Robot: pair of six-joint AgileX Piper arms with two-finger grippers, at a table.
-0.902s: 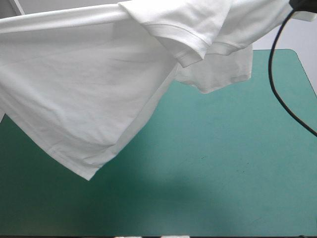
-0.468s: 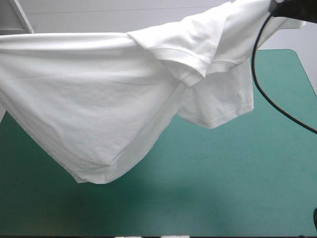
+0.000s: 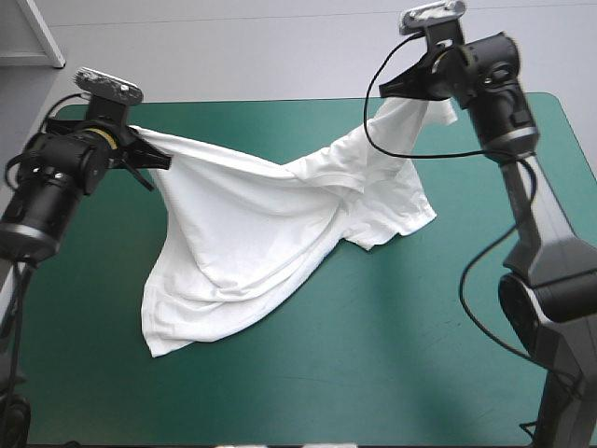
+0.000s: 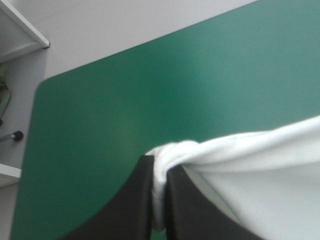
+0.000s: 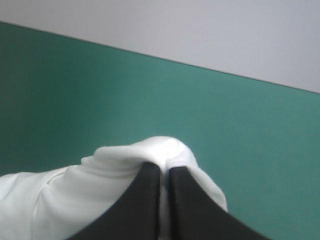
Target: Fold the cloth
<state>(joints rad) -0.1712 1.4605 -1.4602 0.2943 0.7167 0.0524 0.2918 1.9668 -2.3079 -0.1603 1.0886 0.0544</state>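
Holding the T-shirt [image 3: 252, 233] slung between left tool [image 3: 154, 161] and right tool [image 3: 394, 89], each clamped on fabric, the robot seemed mid-spread, next needing to lay it flat on the worktop [image 3: 401, 364].

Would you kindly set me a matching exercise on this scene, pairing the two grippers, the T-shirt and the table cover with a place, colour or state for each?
A. left gripper
B. right gripper
C. T-shirt
D. cover

1. teal-green, spread over the table
2. fingers shut on the shirt, toward the table's far right
3. white, strung between two holds, its low part on the table
4. fingers shut on the shirt, toward the table's far left

Pairs: A-4, B-2, C-3, D-1
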